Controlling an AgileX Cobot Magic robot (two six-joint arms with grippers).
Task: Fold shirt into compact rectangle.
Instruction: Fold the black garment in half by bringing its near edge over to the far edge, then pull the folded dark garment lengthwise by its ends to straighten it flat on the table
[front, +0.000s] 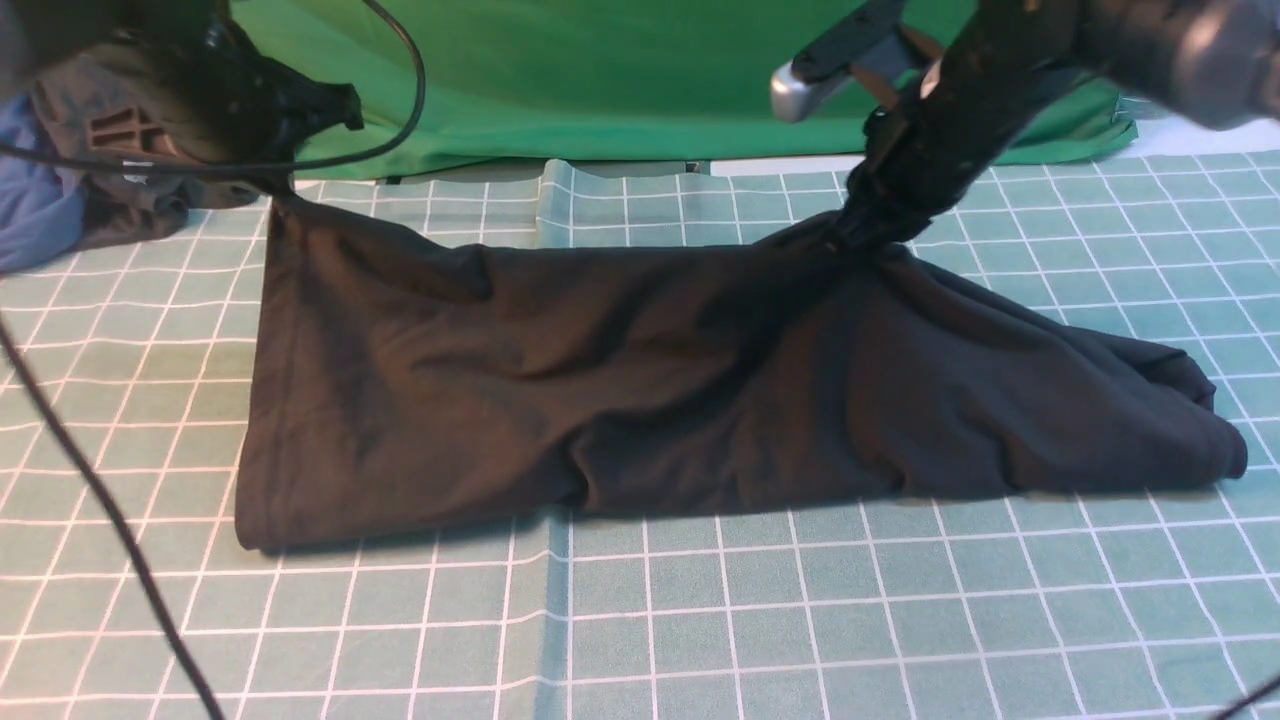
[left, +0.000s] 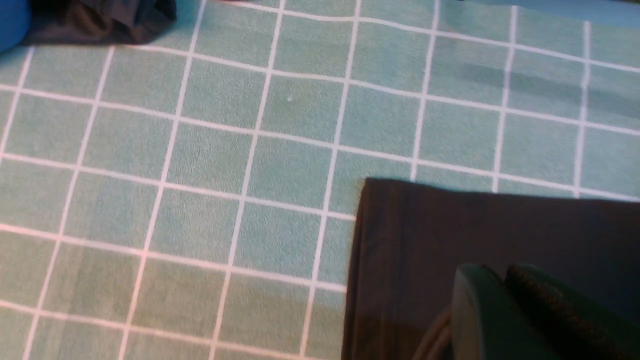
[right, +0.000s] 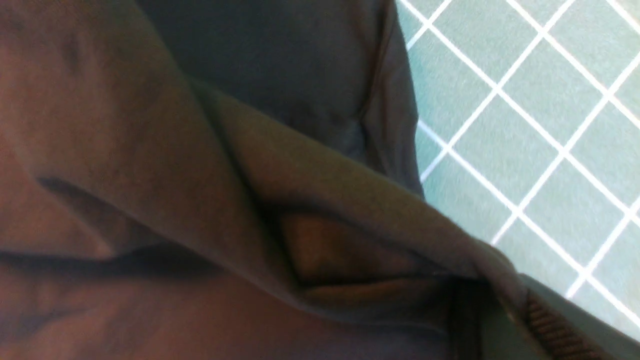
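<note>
The black shirt (front: 650, 400) lies stretched across the checked mat, its back edge raised at two points. My left gripper (front: 280, 187) is shut on the shirt's far left corner, which is drawn up to a point. In the left wrist view its fingers (left: 480, 310) are pressed together over the shirt (left: 475, 230), whose straight edge hangs below. My right gripper (front: 860, 232) is shut on a bunched fold on the shirt's back edge, a little right of its middle, lifting it into a peak. The right wrist view shows the shirt (right: 150, 150) gathered into that gripper (right: 512, 295). The shirt's right end lies rumpled.
A bright green cloth (front: 650, 70) hangs behind the table. At the far left lie a dark grey-brown garment (front: 130, 205) and a blue cloth (front: 30, 215). A black cable (front: 100, 500) crosses the left side of the green checked mat (front: 800, 620).
</note>
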